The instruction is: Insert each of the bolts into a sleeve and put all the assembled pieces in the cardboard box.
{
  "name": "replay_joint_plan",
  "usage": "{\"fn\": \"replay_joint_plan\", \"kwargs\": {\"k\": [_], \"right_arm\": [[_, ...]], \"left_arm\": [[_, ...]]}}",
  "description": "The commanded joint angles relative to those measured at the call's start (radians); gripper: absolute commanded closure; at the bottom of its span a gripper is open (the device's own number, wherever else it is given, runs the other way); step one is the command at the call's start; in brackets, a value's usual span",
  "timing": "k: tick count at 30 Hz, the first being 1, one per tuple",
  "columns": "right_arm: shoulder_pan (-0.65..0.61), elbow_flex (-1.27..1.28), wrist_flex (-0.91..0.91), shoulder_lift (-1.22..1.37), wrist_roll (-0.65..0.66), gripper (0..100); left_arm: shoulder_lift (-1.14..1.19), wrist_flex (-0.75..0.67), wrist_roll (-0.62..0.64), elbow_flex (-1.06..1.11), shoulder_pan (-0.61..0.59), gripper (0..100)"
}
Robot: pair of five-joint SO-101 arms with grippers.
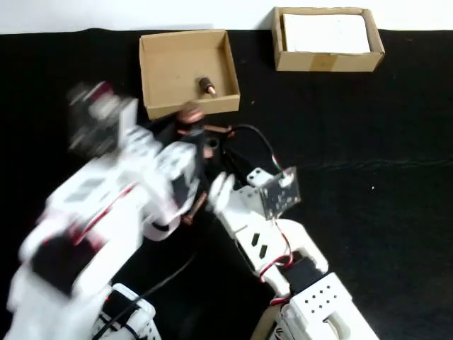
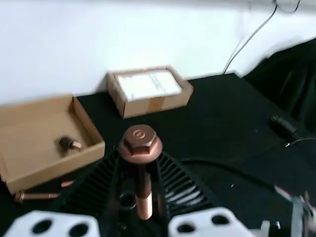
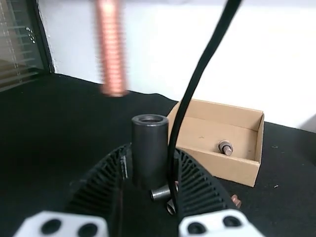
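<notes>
My left gripper (image 2: 140, 170) is shut on a copper bolt (image 2: 141, 144), held upright with its hex head on top. In the high view this bolt's head (image 1: 190, 112) sits just in front of the cardboard box (image 1: 157, 78). My right gripper (image 3: 150, 165) is shut on a black sleeve (image 3: 149, 148), standing upright with its bore open. The bolt's shaft (image 3: 111, 49) hangs above the sleeve and a little to one side, apart from it. One assembled piece (image 1: 207, 86) lies inside the box.
A second cardboard box (image 1: 327, 58) holding a white sheet stands at the back right. A loose bolt (image 2: 34, 196) lies beside the first box; another (image 1: 194, 208) lies between the arms. A small sleeve (image 3: 160, 191) rests on the black table. A black cable (image 3: 197, 84) crosses close to the right gripper.
</notes>
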Motion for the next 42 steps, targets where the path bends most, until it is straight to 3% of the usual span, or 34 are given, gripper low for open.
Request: {"fn": "replay_joint_plan", "kwargs": {"k": [1, 7, 14, 24, 42], "right_arm": [[-0.001, 0.004, -0.045, -0.027, 0.005, 99.1], [0.022, -0.001, -0.045, -0.027, 0.003, 99.1], [0.128, -0.002, -0.044, -0.027, -0.141, 99.1], [0.125, -0.002, -0.044, -0.027, -0.138, 99.1], [0.125, -0.002, -0.044, -0.027, -0.138, 99.1]], "left_arm": [[0.074, -0.005, 0.032, -0.102, 0.005, 99], [0.150, -0.014, 0.029, -0.110, 0.001, 99], [0.176, -0.064, 0.011, -0.070, -0.061, 99], [0.183, -0.196, 0.014, -0.016, -0.054, 99], [0.289, -0.198, 0.012, -0.024, -0.013, 99]]}}
